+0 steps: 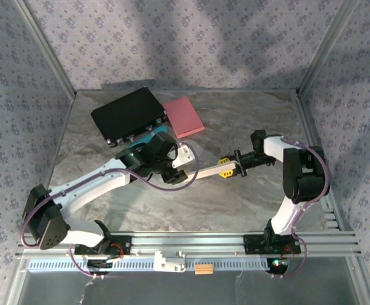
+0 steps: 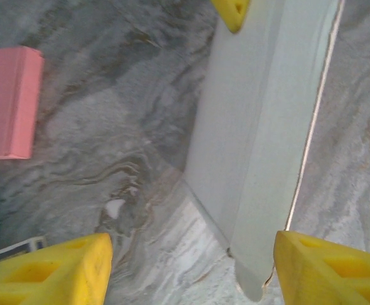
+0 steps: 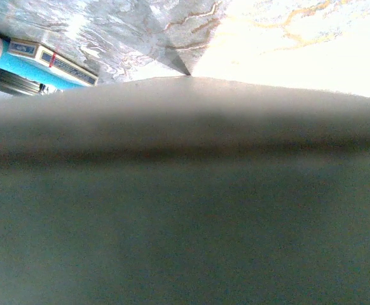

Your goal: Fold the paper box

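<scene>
The paper box point(image 1: 201, 171) is a pale flat strip in the middle of the table, stretched between my two grippers. In the left wrist view the paper box point(image 2: 261, 127) is a creased whitish panel running from the top down between my fingers, close to the right-hand one. My left gripper point(image 2: 191, 267) is open, with a wide gap beside the panel. My right gripper point(image 1: 226, 167) is shut on the strip's right end, and one of its yellow fingertips point(image 2: 232, 13) shows at the panel's far end. In the right wrist view the paper box point(image 3: 185, 222) hides the fingers.
A pink box point(image 1: 182, 116) point(image 2: 7, 101) lies at the back centre beside a black case point(image 1: 129, 115). A blue tube-like thing sits just in front of the case, by my left wrist. Patterned walls close in the marbled table point(image 1: 248, 121).
</scene>
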Controlling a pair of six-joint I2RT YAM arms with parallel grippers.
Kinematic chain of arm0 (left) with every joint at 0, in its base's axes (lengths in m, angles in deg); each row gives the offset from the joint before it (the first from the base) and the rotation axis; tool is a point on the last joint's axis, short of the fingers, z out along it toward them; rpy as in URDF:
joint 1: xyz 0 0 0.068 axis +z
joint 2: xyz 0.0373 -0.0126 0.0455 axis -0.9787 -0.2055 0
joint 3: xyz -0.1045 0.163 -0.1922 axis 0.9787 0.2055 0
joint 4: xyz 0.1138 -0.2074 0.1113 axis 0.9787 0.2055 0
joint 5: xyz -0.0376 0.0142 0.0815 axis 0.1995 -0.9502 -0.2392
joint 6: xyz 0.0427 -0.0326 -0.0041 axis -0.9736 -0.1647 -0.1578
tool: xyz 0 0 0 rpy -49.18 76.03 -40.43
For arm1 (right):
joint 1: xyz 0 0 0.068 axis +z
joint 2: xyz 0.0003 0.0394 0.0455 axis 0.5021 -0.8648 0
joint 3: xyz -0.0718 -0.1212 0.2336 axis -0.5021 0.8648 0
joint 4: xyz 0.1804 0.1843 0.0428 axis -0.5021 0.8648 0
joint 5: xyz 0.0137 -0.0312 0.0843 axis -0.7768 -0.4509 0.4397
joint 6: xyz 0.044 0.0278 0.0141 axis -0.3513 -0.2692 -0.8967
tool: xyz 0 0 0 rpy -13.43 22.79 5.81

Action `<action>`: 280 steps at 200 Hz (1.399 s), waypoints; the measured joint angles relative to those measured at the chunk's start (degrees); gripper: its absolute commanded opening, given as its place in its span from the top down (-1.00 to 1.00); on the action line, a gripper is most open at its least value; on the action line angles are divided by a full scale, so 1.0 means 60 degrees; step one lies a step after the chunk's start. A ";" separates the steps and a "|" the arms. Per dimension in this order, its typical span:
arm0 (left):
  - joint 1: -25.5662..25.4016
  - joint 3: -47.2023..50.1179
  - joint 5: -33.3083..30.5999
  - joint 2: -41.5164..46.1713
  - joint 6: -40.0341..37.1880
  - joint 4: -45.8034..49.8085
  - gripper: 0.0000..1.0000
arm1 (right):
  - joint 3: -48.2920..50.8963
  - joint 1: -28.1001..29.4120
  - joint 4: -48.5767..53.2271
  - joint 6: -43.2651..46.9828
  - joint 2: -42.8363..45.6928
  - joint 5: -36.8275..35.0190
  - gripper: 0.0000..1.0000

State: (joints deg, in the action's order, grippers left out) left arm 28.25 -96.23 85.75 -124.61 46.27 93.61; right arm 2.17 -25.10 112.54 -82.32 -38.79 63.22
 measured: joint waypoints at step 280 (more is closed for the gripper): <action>0.0255 -0.2259 0.0790 -0.3920 0.0007 0.0688 -0.31 | -0.0226 -0.0288 -0.0823 -0.1129 -0.0503 -0.1096 -0.31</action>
State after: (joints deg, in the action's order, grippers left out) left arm 29.78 -109.79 90.49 -148.12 46.32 97.74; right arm 0.81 -26.83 107.60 -89.10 -41.81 56.64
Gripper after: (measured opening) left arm 0.666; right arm 0.651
